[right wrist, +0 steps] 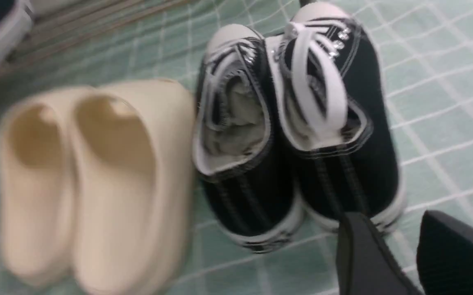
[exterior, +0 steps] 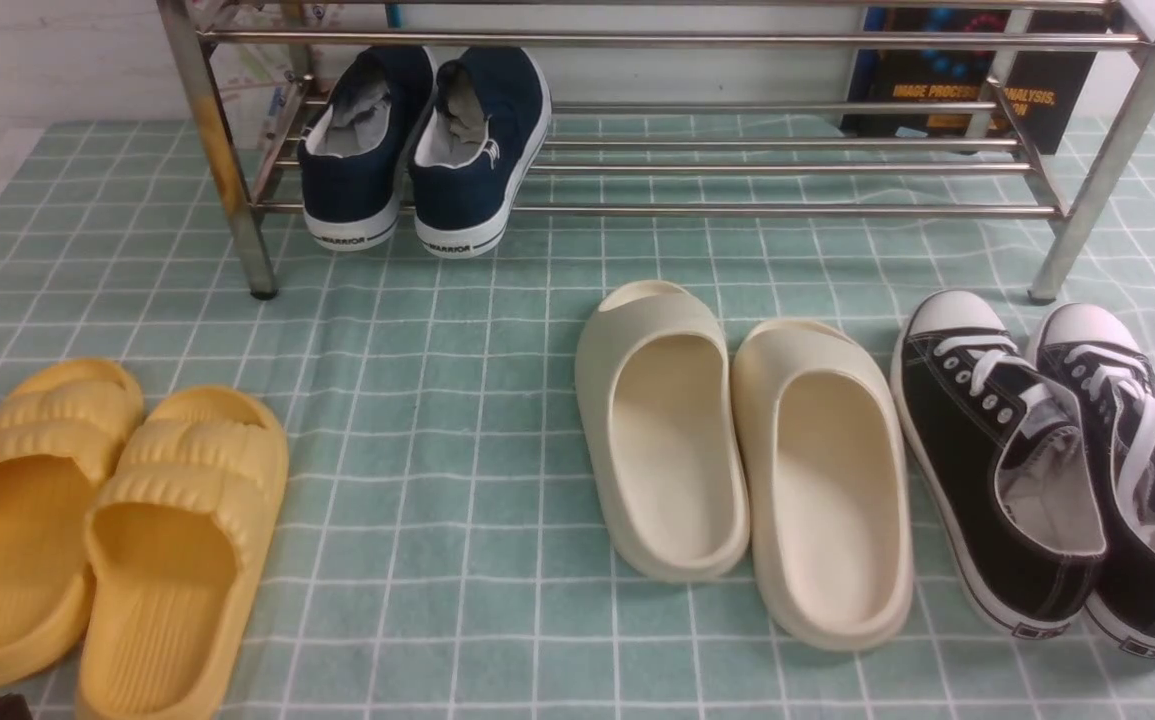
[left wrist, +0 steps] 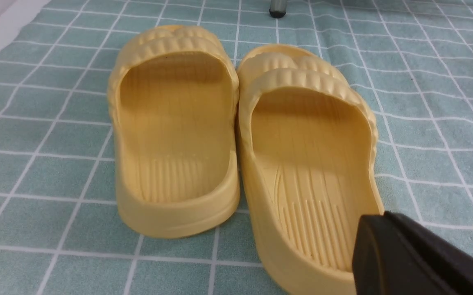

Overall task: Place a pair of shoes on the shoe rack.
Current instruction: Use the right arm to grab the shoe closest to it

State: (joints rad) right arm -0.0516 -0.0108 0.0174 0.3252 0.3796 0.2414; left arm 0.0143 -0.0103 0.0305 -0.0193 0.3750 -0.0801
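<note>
Right pincer, spread apart, hangs just behind the heels of the black sneakers, lower right of the right wrist frame.

Right gripper parted, left gripper partly seen

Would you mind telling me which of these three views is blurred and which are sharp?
Right wrist view: blur smears the cream slippers and softens the black sneakers; left wrist view: sharp on the yellow slippers; front view: sharp and evenly lit, with mild glints on the shoe rack bars.
</note>
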